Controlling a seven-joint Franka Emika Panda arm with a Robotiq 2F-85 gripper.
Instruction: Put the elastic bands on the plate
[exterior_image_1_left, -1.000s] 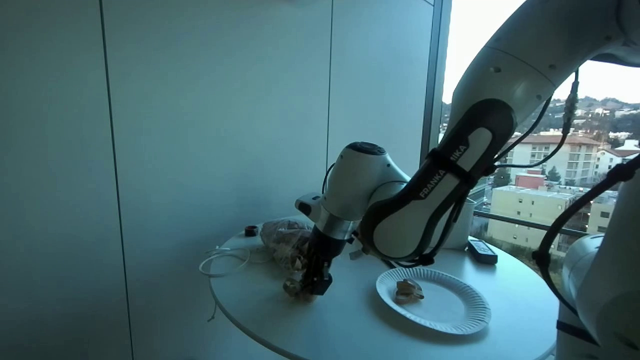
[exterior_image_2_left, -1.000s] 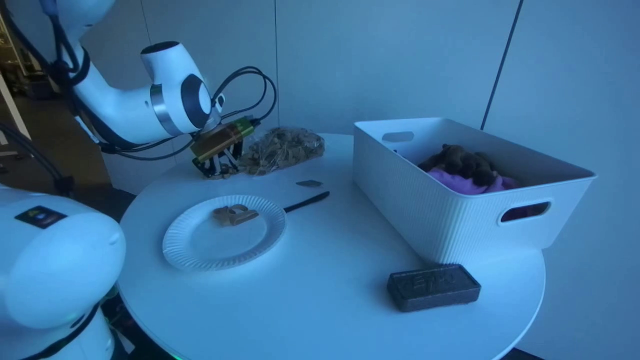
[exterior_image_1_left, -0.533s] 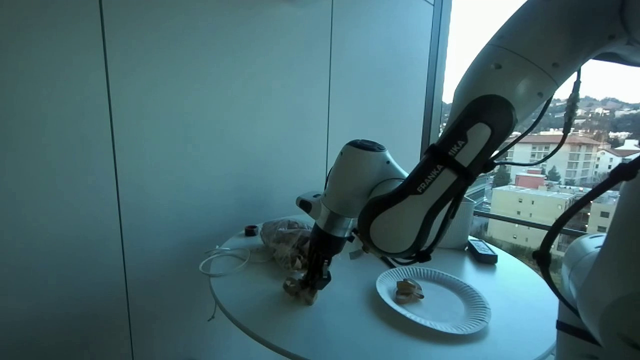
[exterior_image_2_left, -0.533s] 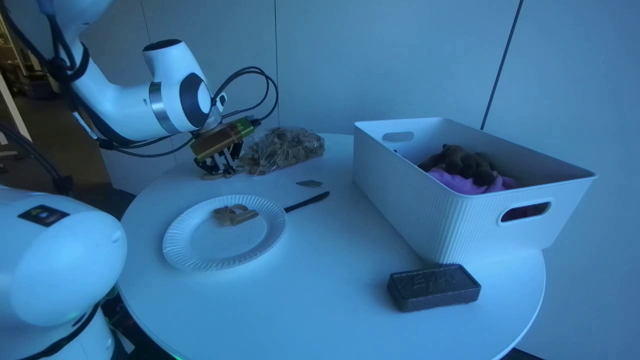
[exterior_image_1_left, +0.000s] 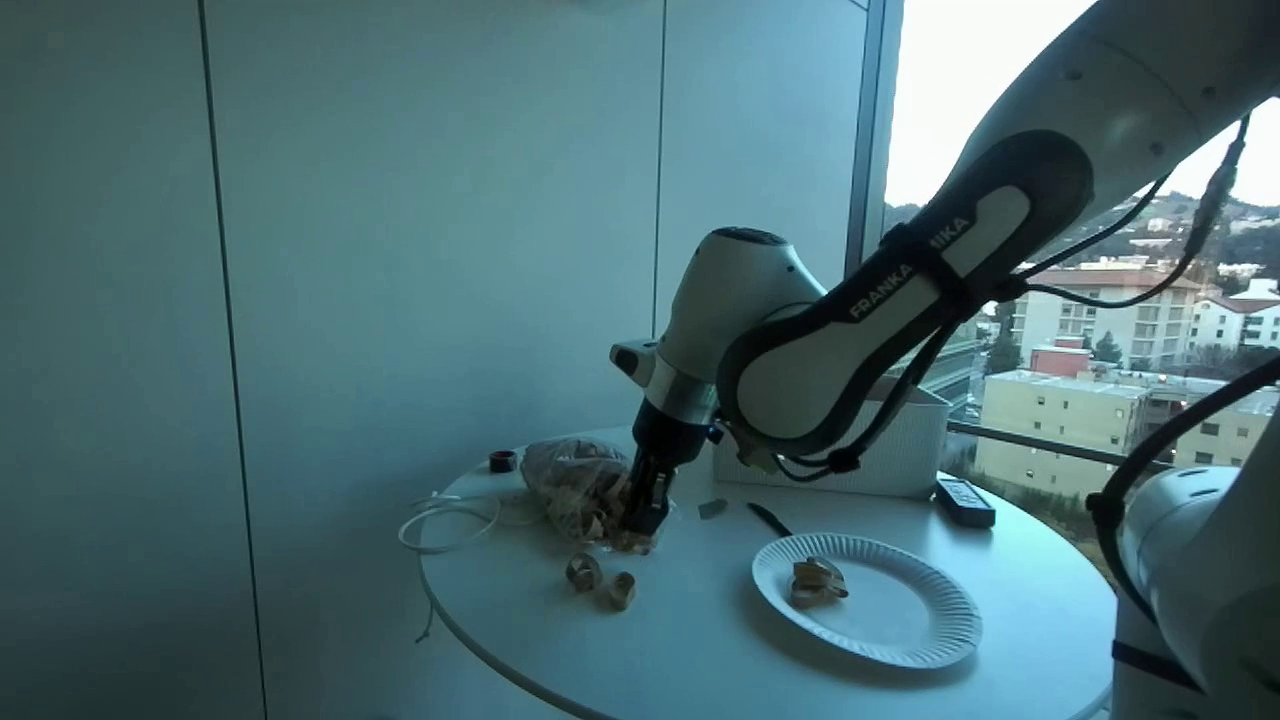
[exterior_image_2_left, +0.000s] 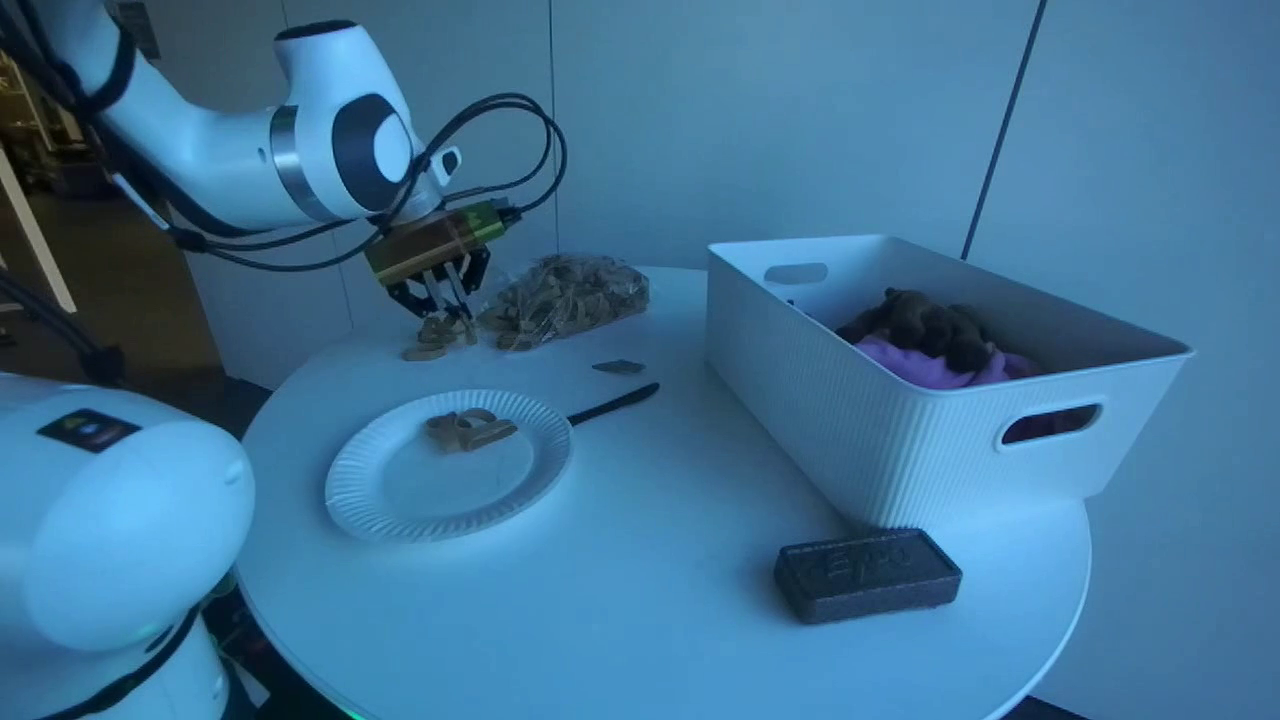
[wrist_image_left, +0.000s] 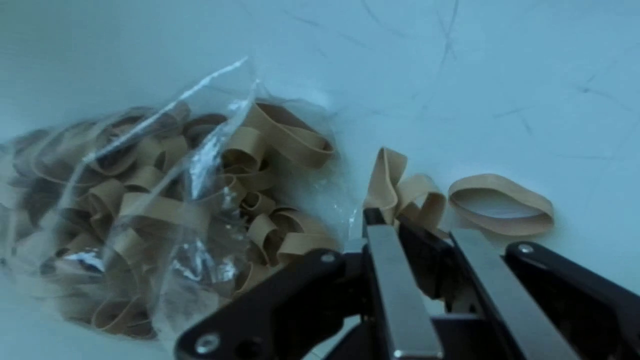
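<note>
The white paper plate (exterior_image_1_left: 890, 620) stands on the round table, and it also shows in an exterior view (exterior_image_2_left: 455, 505). Tan elastic bands (exterior_image_1_left: 818, 582) lie on it in both exterior views. My gripper (exterior_image_1_left: 642, 525) is a little above the table. In the wrist view the gripper's (wrist_image_left: 391, 220) fingertips are shut on a tan elastic band (wrist_image_left: 385, 180). A second loop (wrist_image_left: 424, 200) is beside it; I cannot tell whether it is held too. A loose band (wrist_image_left: 501, 205) lies to the right. Two loose bands (exterior_image_1_left: 583, 573) (exterior_image_1_left: 621, 590) show on the table.
A clear bag of bands (wrist_image_left: 150, 215) lies beside the gripper. A ribbed white bin (exterior_image_2_left: 900, 450) with soft items, a dark block (exterior_image_2_left: 868, 577), a black knife-like item (exterior_image_2_left: 615, 402) and a grey flake (exterior_image_2_left: 618, 367) are on the table. A white cord (exterior_image_1_left: 450, 545) hangs over its edge.
My gripper has risen from the table beside the bag, with a band between its fingertips. Two loose bands it partly covered now show. The bands on the plate have not moved.
</note>
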